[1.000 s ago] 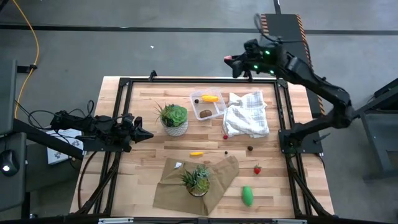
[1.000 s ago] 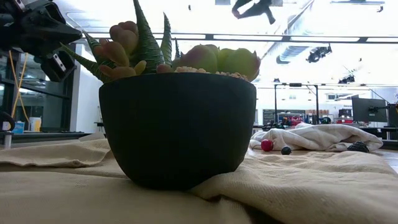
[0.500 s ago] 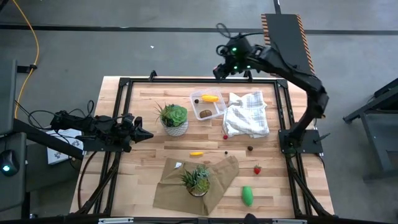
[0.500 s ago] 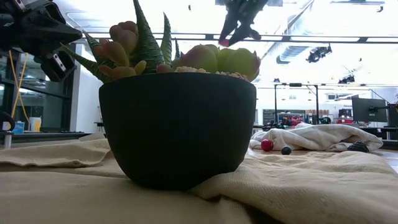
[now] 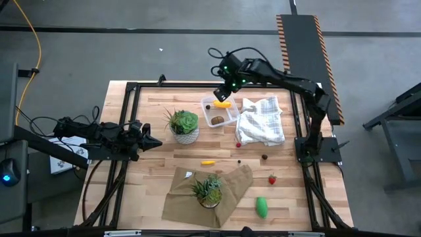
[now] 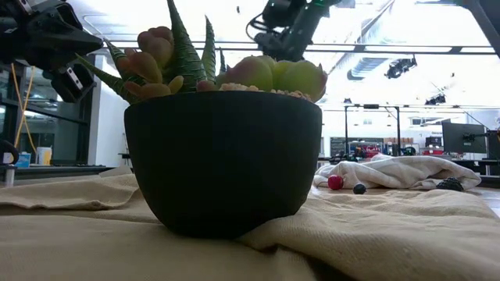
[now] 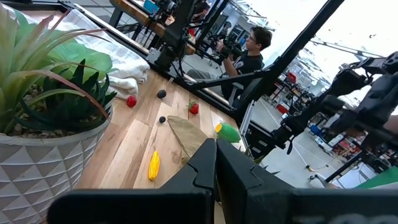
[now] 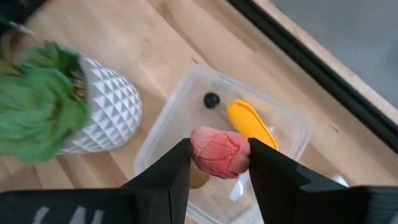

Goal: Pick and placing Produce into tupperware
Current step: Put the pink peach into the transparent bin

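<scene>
Left tool [image 5: 152,141] waits at the table's left edge beside the white-potted succulent [image 5: 184,125], its fingers pressed together on nothing. Moving down, my right tool [image 8: 219,163] hangs over the far end of the table, its fingers clamped on a red berry [image 8: 220,151] directly above the tupperware [image 5: 231,119], which already holds a yellow piece [image 8: 250,126], a brown ball [image 5: 216,120] and a tiny dark one [image 8: 211,99]. I judge this the placing step: next I must lower slightly and let go inside the rim. Loose produce lies near the white cloth [image 5: 262,120].
</scene>
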You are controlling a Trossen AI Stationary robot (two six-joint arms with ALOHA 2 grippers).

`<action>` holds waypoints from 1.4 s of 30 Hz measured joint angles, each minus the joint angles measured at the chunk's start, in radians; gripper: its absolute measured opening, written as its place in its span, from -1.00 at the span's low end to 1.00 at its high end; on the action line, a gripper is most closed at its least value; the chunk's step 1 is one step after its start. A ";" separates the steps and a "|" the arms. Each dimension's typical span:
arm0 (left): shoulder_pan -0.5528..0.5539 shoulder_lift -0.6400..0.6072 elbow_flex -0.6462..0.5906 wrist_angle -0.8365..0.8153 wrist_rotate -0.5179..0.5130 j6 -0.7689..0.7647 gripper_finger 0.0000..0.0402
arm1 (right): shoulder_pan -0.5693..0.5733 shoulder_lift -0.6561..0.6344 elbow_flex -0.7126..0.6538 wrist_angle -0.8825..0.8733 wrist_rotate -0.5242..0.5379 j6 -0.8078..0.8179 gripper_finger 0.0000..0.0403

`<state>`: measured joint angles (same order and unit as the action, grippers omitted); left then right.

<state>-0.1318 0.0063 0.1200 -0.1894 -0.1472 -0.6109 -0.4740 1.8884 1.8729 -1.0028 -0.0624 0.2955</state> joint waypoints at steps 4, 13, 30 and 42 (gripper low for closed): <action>0.000 0.000 0.000 0.000 0.000 0.000 -1.00 | -0.001 0.034 0.000 -0.026 -0.002 0.001 -0.34; 0.000 0.000 0.000 0.000 0.000 0.000 -1.00 | 0.022 0.107 -0.006 -0.054 -0.017 0.002 -0.34; 0.000 0.000 0.000 -0.001 0.000 0.000 -1.00 | 0.076 0.265 -0.007 -0.061 -0.065 0.002 -0.34; 0.000 0.000 0.000 -0.001 0.000 0.000 -1.00 | 0.075 0.276 -0.007 -0.038 -0.052 -0.007 -0.34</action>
<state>-0.1318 0.0063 0.1200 -0.1902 -0.1471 -0.6109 -0.3995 2.1643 1.8660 -1.0412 -0.1147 0.2885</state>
